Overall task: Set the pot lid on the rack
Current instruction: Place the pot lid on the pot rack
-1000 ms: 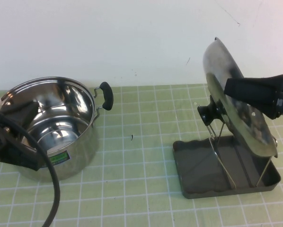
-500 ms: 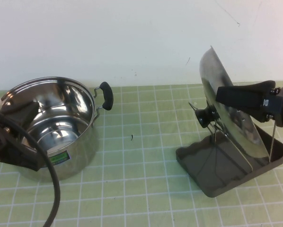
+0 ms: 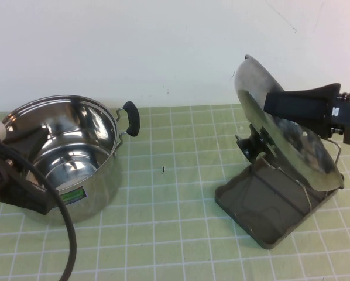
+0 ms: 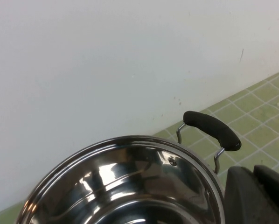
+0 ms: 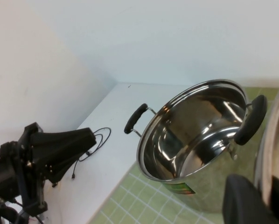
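The pot lid (image 3: 298,149) stands on edge at the right, leaning, with its black knob (image 3: 249,146) facing left. My right gripper (image 3: 270,105) is shut on the lid's upper rim, and the rim (image 5: 270,154) shows between its fingers in the right wrist view. The rack (image 3: 260,205) is under the lid, flat on the mat, and the lid's lower edge rests among its wire loops. My left gripper (image 3: 31,140) sits at the near left of the steel pot (image 3: 75,146). Its fingers (image 4: 244,196) are together, empty, beside the pot's rim.
The pot has black side handles (image 3: 131,118) and a green label, and it stands open at the left on the green checked mat (image 3: 175,199). A black cable (image 3: 67,234) curves along the front left. A white wall runs behind.
My right gripper has carried the lid a little left. The rack has turned under the lid. The left arm has not moved.
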Motion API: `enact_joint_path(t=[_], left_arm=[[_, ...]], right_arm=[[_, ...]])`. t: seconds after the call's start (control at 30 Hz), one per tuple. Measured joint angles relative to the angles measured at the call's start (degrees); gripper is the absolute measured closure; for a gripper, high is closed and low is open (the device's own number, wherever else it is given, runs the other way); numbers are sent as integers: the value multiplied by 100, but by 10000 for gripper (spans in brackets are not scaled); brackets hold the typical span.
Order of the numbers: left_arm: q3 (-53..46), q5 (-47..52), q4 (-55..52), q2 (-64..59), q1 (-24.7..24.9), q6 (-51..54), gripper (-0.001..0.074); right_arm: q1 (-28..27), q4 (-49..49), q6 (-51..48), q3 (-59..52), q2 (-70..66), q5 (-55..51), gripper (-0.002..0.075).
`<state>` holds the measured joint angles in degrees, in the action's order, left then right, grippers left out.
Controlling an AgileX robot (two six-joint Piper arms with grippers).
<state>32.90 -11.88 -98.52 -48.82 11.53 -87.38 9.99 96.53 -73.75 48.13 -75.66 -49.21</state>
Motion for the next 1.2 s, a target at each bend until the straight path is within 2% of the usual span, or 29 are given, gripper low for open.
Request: enact_joint_path(t=[0.3,0.53,0.73,0.9,1.2], left_arm=[[0,0,-14,0,0,0,734],[0,0,-58,0,0,-14,734],[0,0,-122,0,0,-89,734],[-7,0,-131,0,0,-126,734],[-7,-10,-135,0,0,-171,734]], right_arm=[[-136,-11,275,39,0,-384,680],[-631,-77,479,432,0,-1229,683],[-1008,-1024,843,724,0,-1313,685],[-1033,-1256,919,732,0,-1379,685],[-1043,-1043,896,789,0,-1860,685]])
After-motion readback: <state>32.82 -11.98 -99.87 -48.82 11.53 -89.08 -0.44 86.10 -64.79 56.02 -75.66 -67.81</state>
